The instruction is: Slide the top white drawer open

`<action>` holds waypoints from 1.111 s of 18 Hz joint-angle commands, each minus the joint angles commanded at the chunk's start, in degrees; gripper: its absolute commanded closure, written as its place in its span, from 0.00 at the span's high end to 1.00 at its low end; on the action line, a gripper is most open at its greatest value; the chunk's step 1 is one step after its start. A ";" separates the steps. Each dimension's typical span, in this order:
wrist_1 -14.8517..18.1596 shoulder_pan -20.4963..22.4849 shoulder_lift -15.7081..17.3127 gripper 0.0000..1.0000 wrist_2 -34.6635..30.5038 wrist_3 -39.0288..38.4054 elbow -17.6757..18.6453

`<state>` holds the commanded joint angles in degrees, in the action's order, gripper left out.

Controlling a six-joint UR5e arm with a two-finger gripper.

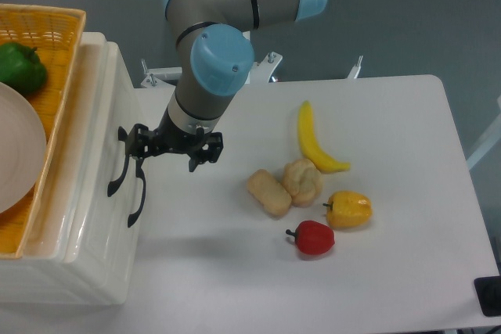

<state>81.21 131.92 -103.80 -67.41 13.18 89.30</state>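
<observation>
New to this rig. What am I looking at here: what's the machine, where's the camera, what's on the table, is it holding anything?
One fixed camera looks down at a white table. The grey and blue machine is a robot arm; the black two-finger tool is at its end. The tool is beside the upper black handle of a white cabinet on the left, at the top drawer. Whether it grips the handle cannot be told. On the table lie a banana, two bread pieces, a yellow pepper and a red pepper. A basket on the cabinet holds a green pepper and a plate.
</observation>
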 joint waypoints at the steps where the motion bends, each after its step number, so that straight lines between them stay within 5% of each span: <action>1: -0.17 -0.09 0.00 1.00 0.09 0.09 0.00; 20: -0.09 -0.18 -0.44 1.00 2.46 -0.35 0.09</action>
<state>81.12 131.75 -104.24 -64.95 12.83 89.38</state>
